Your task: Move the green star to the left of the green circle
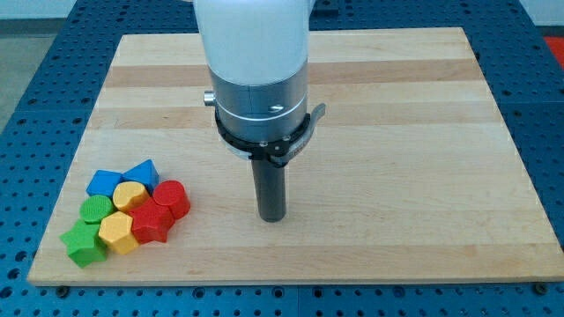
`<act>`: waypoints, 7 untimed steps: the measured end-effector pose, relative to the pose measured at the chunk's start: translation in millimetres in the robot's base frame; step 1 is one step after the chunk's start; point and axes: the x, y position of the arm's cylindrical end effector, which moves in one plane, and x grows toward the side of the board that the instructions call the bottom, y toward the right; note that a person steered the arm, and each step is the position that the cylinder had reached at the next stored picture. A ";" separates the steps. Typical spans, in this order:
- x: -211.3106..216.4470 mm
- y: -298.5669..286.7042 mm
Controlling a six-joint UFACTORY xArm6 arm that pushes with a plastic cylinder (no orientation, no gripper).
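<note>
Camera view: a wooden bench (pixel 397 132) is seen, with all blocks clustered at its near left corner.
Green star (pixel 84 244): placed at the near left end of the cluster, touching the green circle.
Green circle (pixel 96 210): set just beyond the star, slightly to its right.
Other blocks: two blue blocks (pixel 123 179) at the far side, a yellow block (pixel 130 195) and a yellow hexagon (pixel 117 232) in the middle, two red blocks (pixel 161 211) on the right.
Tool: no jaws are fitted; my tip (pixel 272 217) is held well apart from the cluster, to its right.
</note>
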 end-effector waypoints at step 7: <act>70.8 -149.5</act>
